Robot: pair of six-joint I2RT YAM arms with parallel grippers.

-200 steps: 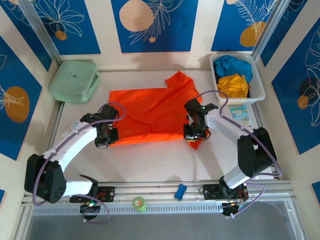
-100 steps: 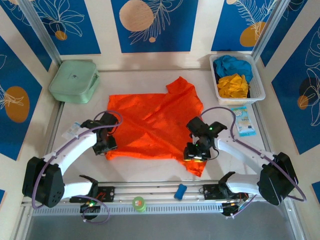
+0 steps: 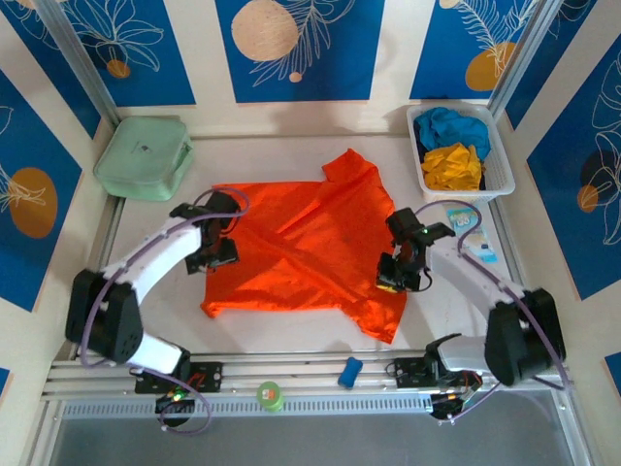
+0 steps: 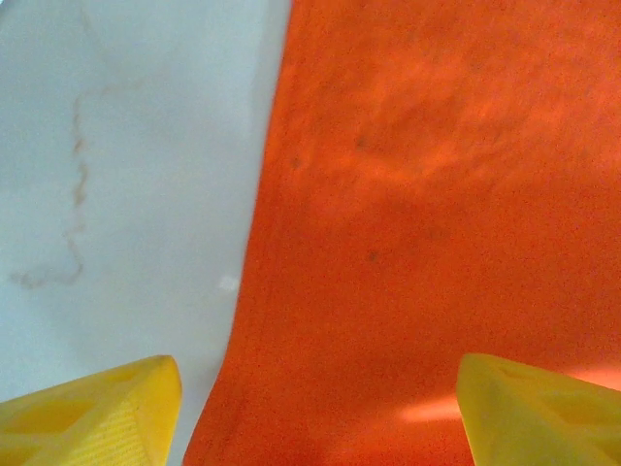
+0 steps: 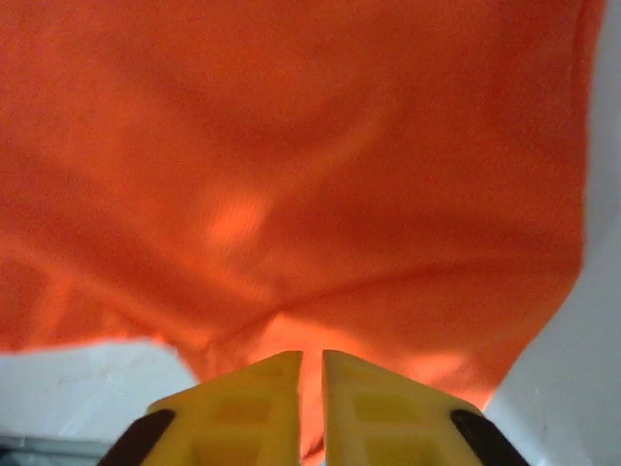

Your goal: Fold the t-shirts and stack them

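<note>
Top external view first: the orange t-shirt [image 3: 301, 243] lies spread and rumpled across the middle of the white surface [image 3: 281, 335], one sleeve pointing toward the far wall and another corner trailing toward the near edge. Over the shirt's left edge sits the left pincer [image 3: 212, 258]. On the shirt's right side, just above that near corner, is the right pincer [image 3: 393, 280]. In the far right corner, a white basket [image 3: 415, 146] holds the blue t-shirt [image 3: 444, 124] at the back and the yellow t-shirt [image 3: 452, 165] in front of it, both bunched up. A pale green case [image 3: 144, 155] rests in the far left corner, well apart from the shirts.

Left wrist view now: the left pincer [image 4: 320, 427] is spread wide, one yellow fingertip [image 4: 97, 417] above bare surface and the other above orange cloth, with the shirt's edge running below the gap.

Right wrist view: the right pincer [image 5: 310, 383] has its two yellow fingers nearly closed over orange fabric. Whether any cloth is caught between them, I cannot tell.
</note>
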